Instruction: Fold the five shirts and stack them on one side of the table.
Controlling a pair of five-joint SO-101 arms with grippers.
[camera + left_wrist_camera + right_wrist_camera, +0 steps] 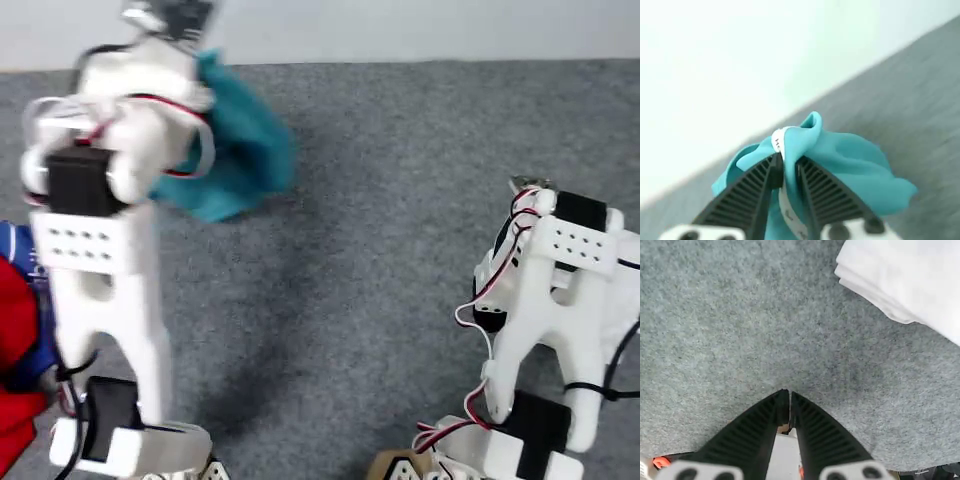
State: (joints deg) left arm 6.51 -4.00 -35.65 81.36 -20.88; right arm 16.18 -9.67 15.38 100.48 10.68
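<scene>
Red cloth (12, 340), with a blue garment (15, 245) touching it on the far side, lay at the left edge of the grey felt table (400, 260). I judged the right the likely stacking side, as I could not confirm either piece as folded. Further right, the left gripper (785, 167) was pinching a bunched ridge of the teal shirt (855, 170), with a white label strip (779, 142) caught between the jaws along with the cloth. The shirt hung crumpled from that single hold, raised near the far edge of the table, its bulk falling beyond and below the jaws. I assessed the step in hand as bringing the shirt over bare felt for spreading. To do it well, I would lower it over the open middle, let the hanging end land first, then draw the cloth out flat before releasing. A second hold would help, since one pinch leaves it bunched. On the right, the right gripper (789, 397) had its jaws pressed together on nothing, above bare felt near the table's near edge. A folded white shirt (905, 280) lay near it, apart from the jaws.
</scene>
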